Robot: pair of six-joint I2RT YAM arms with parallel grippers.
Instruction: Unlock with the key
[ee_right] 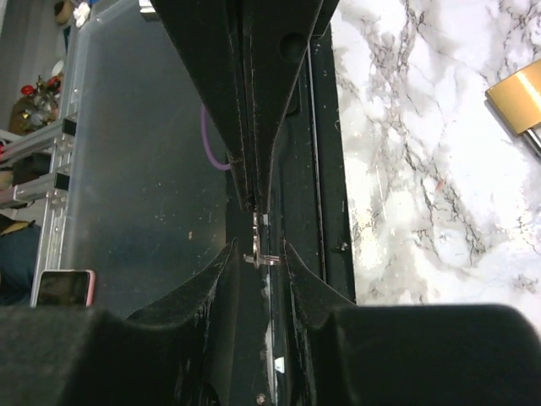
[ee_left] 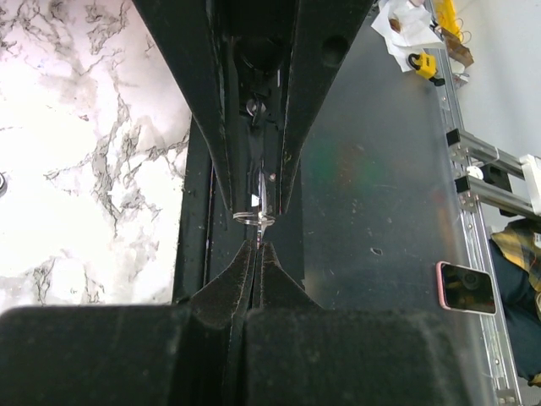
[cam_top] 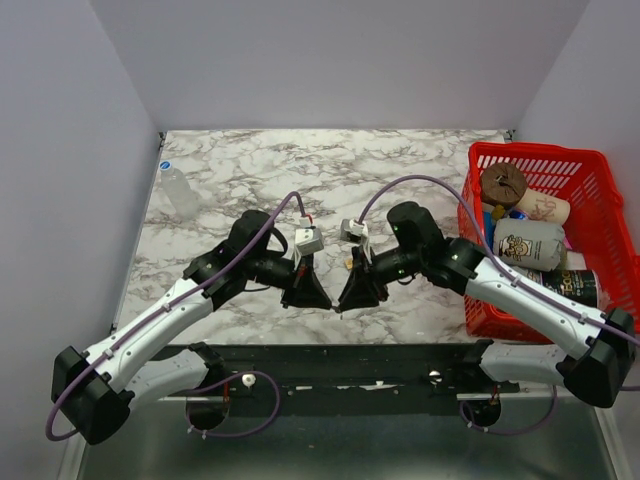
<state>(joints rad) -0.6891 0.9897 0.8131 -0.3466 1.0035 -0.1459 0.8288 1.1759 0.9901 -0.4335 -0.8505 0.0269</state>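
Observation:
My two grippers meet tip to tip above the table's near edge. My left gripper [cam_top: 320, 298] [ee_left: 258, 247] is shut on the thin metal key [ee_left: 260, 218], held edge-on with its ring sticking out past the tips. My right gripper [cam_top: 348, 298] [ee_right: 259, 244] is open, with its fingers on either side of the key and ring [ee_right: 260, 247] and a gap showing. The brass padlock [ee_right: 520, 100] lies on the marble table behind the right gripper; it also shows as a small yellow piece in the top view [cam_top: 349, 262].
A red basket [cam_top: 478, 240] with cans and cups stands at the right edge. A clear plastic bottle [cam_top: 180, 190] stands at the back left. The black mounting rail [cam_top: 330, 365] runs along the near edge under the grippers.

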